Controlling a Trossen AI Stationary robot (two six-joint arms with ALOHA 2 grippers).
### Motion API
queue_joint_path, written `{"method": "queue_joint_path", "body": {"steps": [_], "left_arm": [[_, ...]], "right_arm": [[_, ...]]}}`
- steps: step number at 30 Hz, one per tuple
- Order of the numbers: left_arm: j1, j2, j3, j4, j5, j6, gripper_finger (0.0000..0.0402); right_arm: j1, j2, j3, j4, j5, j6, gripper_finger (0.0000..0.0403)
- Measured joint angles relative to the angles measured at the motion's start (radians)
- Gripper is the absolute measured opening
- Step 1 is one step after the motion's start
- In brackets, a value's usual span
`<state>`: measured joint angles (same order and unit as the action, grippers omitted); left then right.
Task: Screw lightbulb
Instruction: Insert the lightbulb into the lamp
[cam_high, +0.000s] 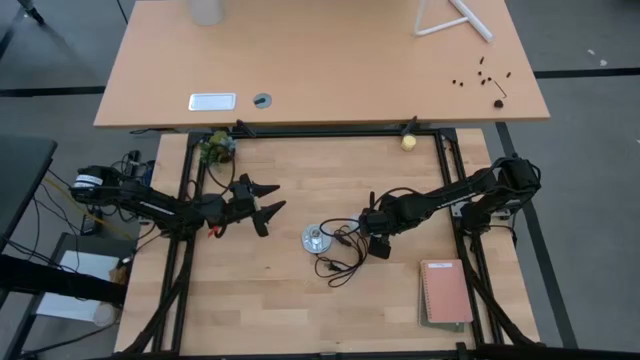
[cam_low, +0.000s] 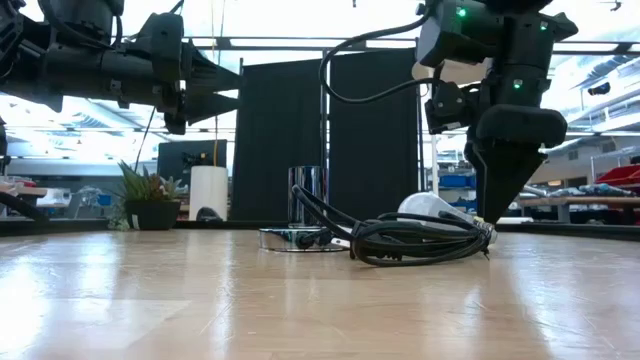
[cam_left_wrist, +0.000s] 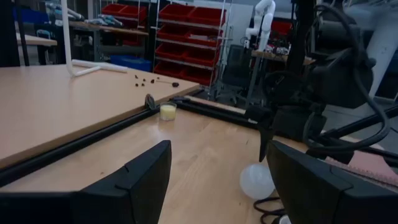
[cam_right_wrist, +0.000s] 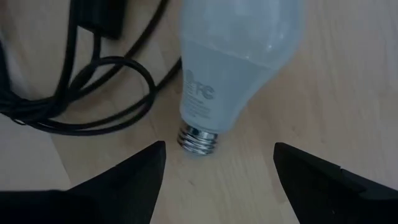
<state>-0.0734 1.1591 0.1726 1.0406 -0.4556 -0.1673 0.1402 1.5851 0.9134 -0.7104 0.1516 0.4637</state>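
The left arm reaches in from the left edge of the high view, its left gripper (cam_high: 268, 200) spread open at centre-left. The right arm stretches from the right edge toward the middle, bent downward, with the right gripper (cam_right_wrist: 217, 171) parted.

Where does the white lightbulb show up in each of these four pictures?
High view: hidden under the right pincer.
Low view: lightbulb behind the black cord.
Left wrist view: lower middle.
Right wrist view: top centre, lying between open fingers.
Shared landmark: the cord.
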Motion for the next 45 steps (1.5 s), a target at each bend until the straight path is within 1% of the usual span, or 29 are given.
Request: {"method": "queue_joint_path", "body": {"steps": [4,6,8,11,13,15,19,23,25,28,31,32,33,35,37,45], "left_arm": [[0.0,0.0,0.0,-0.026,0.005,-0.043,0.0268],[0.0,0.0,0.0,-0.028,0.006,-0.05,0.0268],[0.0,0.0,0.0,-0.029,0.006,-0.054,0.0268],[0.0,0.0,0.0,-0.029,0.008,-0.058,0.0268],[0.0,0.0,0.0,-0.028,0.008,-0.058,0.0268],[0.0,0.0,0.0,-0.028,0.008,-0.058,0.0268],[0.0,0.0,0.0,-0.025,0.009,-0.052,0.0268],[0.0,0.0,0.0,-0.017,0.007,-0.047,0.0268],[0.001,0.0,0.0,-0.009,0.005,-0.033,0.0268],[0.001,0.0,0.0,0.002,0.004,0.004,0.0268],[0.001,0.0,0.0,0.002,0.004,0.007,0.0268],[0.001,0.0,0.0,0.002,0.004,0.008,0.0268],[0.001,0.0,0.0,0.002,0.004,0.008,0.0268],[0.001,0.0,0.0,0.001,0.004,0.007,0.0268],[0.001,0.0,0.0,0.001,0.004,0.007,0.0268],[0.001,0.0,0.0,-0.019,0.004,0.006,0.0268]], "right_arm": [[0.0,-0.005,0.0,0.038,0.001,-0.007,0.0307],[-0.003,0.001,0.0,0.065,0.019,-0.027,0.0307],[-0.011,0.006,0.0,0.068,0.06,-0.044,0.0307],[-0.037,0.016,-0.001,0.053,0.158,-0.075,0.0307],[-0.06,0.021,-0.001,0.059,0.224,-0.114,0.0307],[-0.089,0.021,-0.001,0.053,0.262,-0.167,0.0307],[-0.16,0.021,-0.001,0.067,0.283,-0.276,0.0307],[-0.232,0.021,-0.001,0.076,0.368,-0.364,0.0307],[-0.265,0.021,-0.001,0.087,0.382,-0.4,0.0307],[-0.301,0.021,-0.001,0.1,0.358,-0.421,0.0307],[-0.327,0.021,-0.001,0.134,0.339,-0.424,0.0307],[-0.338,0.021,-0.001,0.158,0.305,-0.431,0.0307],[-0.351,0.021,0.002,0.179,0.248,-0.438,0.0307],[-0.382,0.021,0.015,0.216,0.101,-0.438,0.0307],[-0.412,0.021,0.035,0.234,0.014,-0.423,0.0307],[-0.488,0.031,0.069,0.229,0.006,-0.4,0.0307]]}}
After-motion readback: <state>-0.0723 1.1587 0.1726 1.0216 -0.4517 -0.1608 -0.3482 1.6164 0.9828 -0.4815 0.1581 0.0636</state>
